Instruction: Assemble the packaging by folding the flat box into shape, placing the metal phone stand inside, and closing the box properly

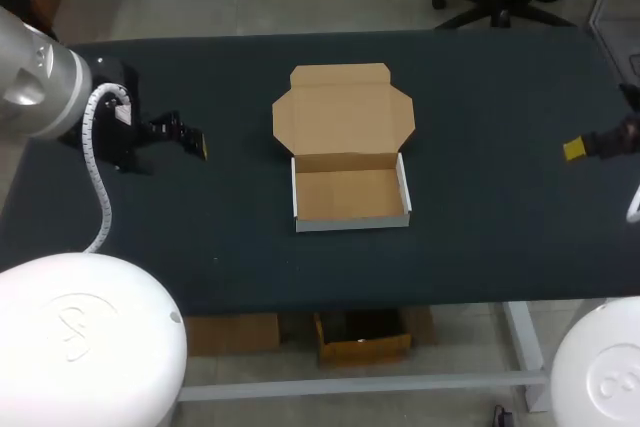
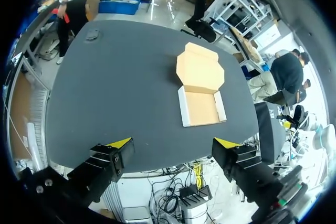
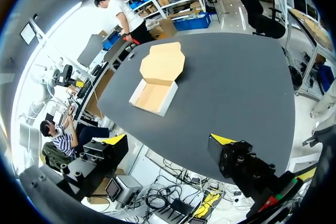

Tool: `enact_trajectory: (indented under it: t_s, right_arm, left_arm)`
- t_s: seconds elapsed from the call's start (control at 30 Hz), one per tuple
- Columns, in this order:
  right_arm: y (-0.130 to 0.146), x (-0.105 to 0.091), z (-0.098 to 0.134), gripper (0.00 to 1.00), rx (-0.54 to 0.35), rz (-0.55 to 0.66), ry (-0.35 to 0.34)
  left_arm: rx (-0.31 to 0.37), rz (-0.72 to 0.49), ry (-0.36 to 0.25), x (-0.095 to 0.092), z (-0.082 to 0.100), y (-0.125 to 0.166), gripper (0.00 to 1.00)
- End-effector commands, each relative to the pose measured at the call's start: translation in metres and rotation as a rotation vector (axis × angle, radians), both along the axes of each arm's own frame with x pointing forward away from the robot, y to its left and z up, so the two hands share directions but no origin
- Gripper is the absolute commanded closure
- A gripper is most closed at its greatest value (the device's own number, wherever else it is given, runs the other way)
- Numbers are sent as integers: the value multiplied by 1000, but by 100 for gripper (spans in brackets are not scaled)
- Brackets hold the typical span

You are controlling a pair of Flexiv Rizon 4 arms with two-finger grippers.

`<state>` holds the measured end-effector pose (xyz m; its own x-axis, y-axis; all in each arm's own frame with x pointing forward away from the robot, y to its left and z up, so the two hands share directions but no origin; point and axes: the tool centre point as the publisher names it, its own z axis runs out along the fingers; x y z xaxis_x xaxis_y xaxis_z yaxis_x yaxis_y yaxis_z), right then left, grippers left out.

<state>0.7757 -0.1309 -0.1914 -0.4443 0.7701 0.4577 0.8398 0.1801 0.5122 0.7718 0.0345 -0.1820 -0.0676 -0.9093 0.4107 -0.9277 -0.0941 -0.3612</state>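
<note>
The cardboard box (image 1: pixel 350 195) stands in the middle of the dark table (image 1: pixel 480 127), folded into a shallow tray with white outer walls. Its brown lid (image 1: pixel 343 112) lies open and flat behind it. The tray holds nothing. The metal phone stand shows small at the table's far left corner in both wrist views. My left gripper (image 1: pixel 195 142) hovers open to the left of the box, well apart from it. My right gripper (image 1: pixel 580 147) is open near the table's right edge. The left wrist view has the box (image 2: pixel 201 107) far ahead of its open gripper (image 2: pixel 173 142). The right wrist view has the box (image 3: pixel 153 97) far ahead of its open gripper (image 3: pixel 169 139).
The metal phone stand (image 2: pixel 92 36) lies near a far corner of the table. Bare tabletop surrounds the box on all sides. The table's front edge (image 1: pixel 400 302) runs a little in front of the tray.
</note>
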Motion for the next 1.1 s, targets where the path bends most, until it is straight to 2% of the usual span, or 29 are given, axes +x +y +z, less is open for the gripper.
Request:
enact_trajectory:
  t_s: [0.03,0.73,1.1]
  right_arm:
    - [-1,0,2,0,7,0,5]
    - [2,6,0,0,25,-6,34]
    - [1,7,-1,0,30,-18,52]
  left_arm:
    - [10,8,1,1,0,-1,0]
    - [5,29,4,9,-7,3,0]
    - [7,47,-2,23,-17,5,0]
